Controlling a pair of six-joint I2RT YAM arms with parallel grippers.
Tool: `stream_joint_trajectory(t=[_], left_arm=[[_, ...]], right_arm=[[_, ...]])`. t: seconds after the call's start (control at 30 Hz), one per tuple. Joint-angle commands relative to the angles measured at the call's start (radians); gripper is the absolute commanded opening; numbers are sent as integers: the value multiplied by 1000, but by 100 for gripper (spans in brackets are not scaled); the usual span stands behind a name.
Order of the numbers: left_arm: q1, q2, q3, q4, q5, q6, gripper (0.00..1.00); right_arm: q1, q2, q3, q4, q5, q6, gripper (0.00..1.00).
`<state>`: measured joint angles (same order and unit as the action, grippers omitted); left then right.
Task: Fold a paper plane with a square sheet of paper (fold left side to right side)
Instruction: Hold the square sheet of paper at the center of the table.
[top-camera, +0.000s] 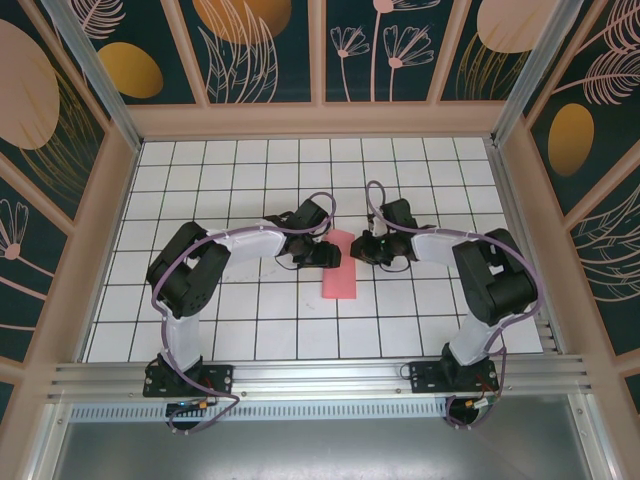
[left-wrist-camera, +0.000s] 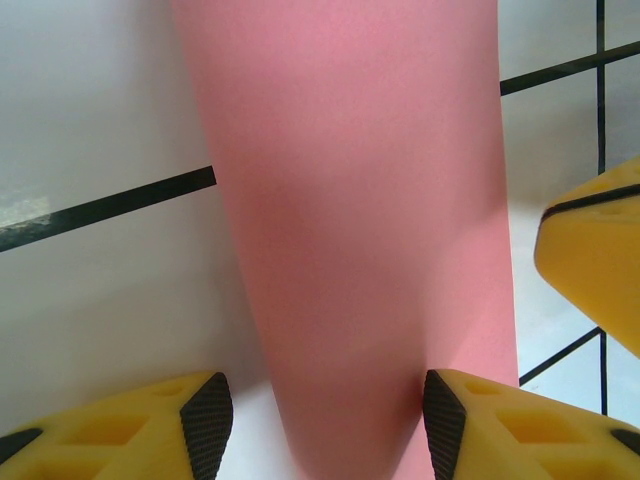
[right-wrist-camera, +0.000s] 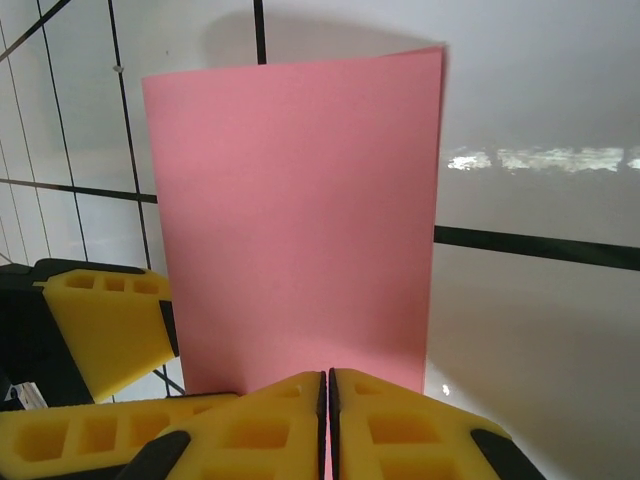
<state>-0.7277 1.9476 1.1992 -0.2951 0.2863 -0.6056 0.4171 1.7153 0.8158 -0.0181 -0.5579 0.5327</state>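
Pink-red and thin, the square sheet of paper lies as a narrow strip, so the left-to-right fold looks already made. Its long axis runs from the arms' bases toward the far wall, tilted slightly.

Seen from the right wrist, the strip stretches straight ahead of the right gripper, long axis pointing away from the fingertips and near edge right at them. Those fingers are nearly closed, and the paper's edge runs in between them, but I judge that they are not pinching it.

Seen from the left wrist, the paper passes between the fingers of the left gripper and runs on ahead of it. These fingers stand well apart, one on each side of the strip. The right-hand pad sits just beside the paper's edge; whether it touches I cannot tell. This pincer grips nothing.

From above, the two pincers face each other across the far half of the strip, the left one over its left edge and the right one at its right edge. Neither is clearly nearer, and neither one has the paper.

Around the strip lies the white tiled table.
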Motion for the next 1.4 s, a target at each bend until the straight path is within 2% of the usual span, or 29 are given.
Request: stream_joint_trajectory(t=[0.0, 0.4, 0.57, 0.77, 0.87, 1.0, 1.1, 1.37], left_arm=[[-29, 79, -10, 16, 4, 15, 58], [-28, 58, -16, 16, -16, 20, 58], [-17, -42, -11, -18, -118, 22, 61], [11, -148, -6, -26, -106, 8, 63], [11, -167, -6, 0, -66, -5, 61], [9, -158, -30, 111, 90, -39, 52], [10, -138, -48, 182, 160, -72, 49], [8, -71, -66, 196, 189, -71, 45]], right_arm=[[12, 28, 28, 4, -11, 6, 13], [24, 88, 53, -59, 30, -20, 13], [25, 102, 59, -104, 62, -36, 12], [25, 119, 61, -121, 76, -46, 12], [25, 122, 63, -122, 78, -45, 11], [26, 123, 69, -130, 80, -51, 11], [26, 125, 72, -131, 81, -53, 11], [26, 127, 80, -136, 79, -57, 11]])
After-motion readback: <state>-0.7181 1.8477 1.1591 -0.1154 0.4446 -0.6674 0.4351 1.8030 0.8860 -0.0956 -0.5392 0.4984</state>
